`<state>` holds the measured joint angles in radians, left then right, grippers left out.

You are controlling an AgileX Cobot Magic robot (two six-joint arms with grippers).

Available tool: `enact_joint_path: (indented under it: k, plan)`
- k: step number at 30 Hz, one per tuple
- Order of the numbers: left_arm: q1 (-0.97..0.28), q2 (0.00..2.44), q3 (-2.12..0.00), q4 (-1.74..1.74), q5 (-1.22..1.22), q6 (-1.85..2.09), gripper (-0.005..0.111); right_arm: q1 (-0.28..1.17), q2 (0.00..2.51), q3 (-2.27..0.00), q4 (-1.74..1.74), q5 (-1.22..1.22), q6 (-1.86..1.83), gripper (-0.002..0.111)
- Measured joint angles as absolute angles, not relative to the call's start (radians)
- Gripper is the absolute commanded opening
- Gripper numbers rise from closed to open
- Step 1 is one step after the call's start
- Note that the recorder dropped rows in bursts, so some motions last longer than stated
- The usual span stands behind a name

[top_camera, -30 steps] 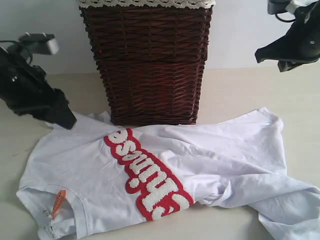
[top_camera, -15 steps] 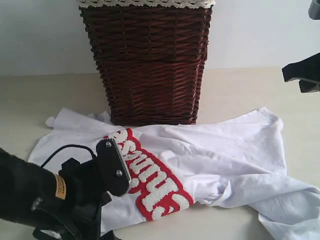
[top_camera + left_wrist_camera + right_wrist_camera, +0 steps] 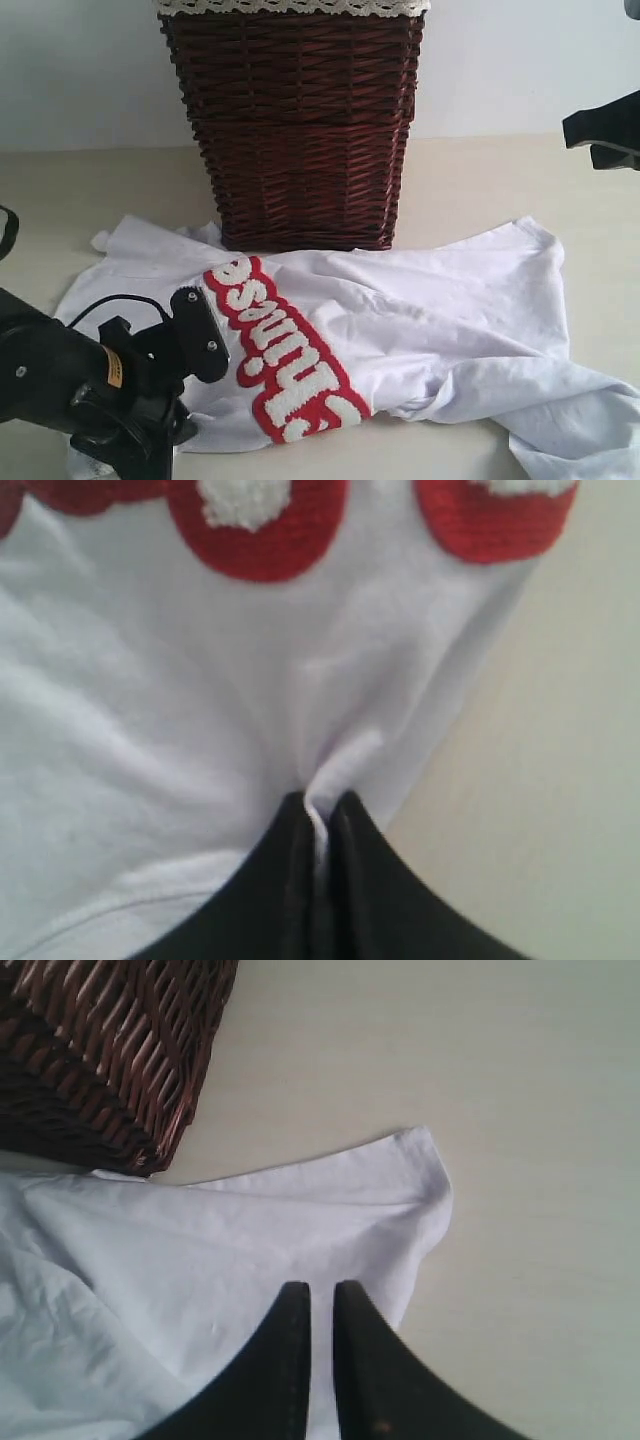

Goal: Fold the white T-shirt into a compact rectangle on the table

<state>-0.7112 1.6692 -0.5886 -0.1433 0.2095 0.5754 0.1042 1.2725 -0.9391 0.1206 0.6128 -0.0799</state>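
The white T-shirt [image 3: 430, 310] lies spread and rumpled on the table [image 3: 480, 180] in front of the basket, its red band with fuzzy white letters [image 3: 285, 350] running diagonally. My left gripper [image 3: 318, 802] is shut on a pinched ridge of the shirt's fabric near its edge, just below the red band [image 3: 260, 540]. In the exterior view the left arm [image 3: 110, 385] covers the shirt's near-left part. My right gripper [image 3: 320, 1288] hovers over a corner of the shirt [image 3: 400, 1190], jaws together with only a thin slit and nothing in them. The right arm [image 3: 605, 130] hangs at the far right.
A tall dark brown wicker basket [image 3: 300, 130] with a lace-trimmed liner [image 3: 290, 6] stands just behind the shirt's middle. Bare table [image 3: 520, 1080] lies to the right of the basket and beyond the shirt's corner.
The left arm came down from the back left onto the shirt's near-left part and its jaws closed on the fabric. The lettering has shifted slightly left. The right arm moved to the far right edge.
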Motion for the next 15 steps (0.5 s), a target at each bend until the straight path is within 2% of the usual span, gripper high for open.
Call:
enact_joint_path:
  k: [4,9,12,15]
  plan:
    - [-0.71,1.657,-0.654,-0.132,0.369,0.578,0.0,0.104,1.273,-0.939,0.123,0.613,-0.08,0.011]
    - [-0.698,1.493,-0.867,-0.132,0.798,0.779,0.0,0.104,1.273,-0.939,0.128,0.598,-0.082,0.011]
    - [-0.647,1.437,-0.924,-0.135,0.849,0.888,0.0,0.104,1.273,-0.939,0.135,0.592,-0.082,0.011]
    - [-0.557,1.431,-0.945,-0.136,0.802,0.944,0.0,0.104,1.279,-0.939,0.147,0.587,-0.09,0.011]
